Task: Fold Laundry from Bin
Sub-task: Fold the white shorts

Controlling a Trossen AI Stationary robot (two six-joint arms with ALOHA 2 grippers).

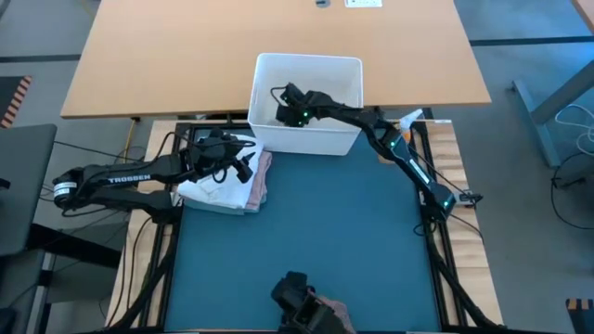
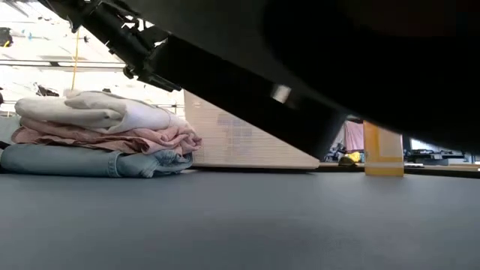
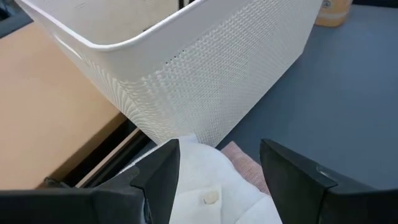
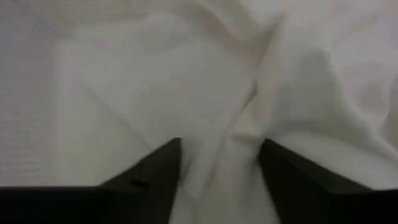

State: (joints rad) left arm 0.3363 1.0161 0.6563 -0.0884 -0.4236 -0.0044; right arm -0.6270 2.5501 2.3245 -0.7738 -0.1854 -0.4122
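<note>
High view: your right gripper (image 1: 290,104) reached down inside bin (image 1: 348,139), which stood at far edge of teal mat (image 1: 343,241). Left gripper (image 1: 243,160) hovered over folded stack (image 1: 243,193) at mat's far left corner.

Low view: stack showed jeans (image 2: 90,162) lowest, pink shirt (image 2: 112,139) above, white piece (image 2: 97,111) on top.

Left wrist view: you had fingers (image 3: 163,171) partly open, nothing between, white garment below.

Right wrist view: fingers (image 4: 160,163) parted, straddling fold of white cloth (image 4: 205,106), not clamped.
</note>
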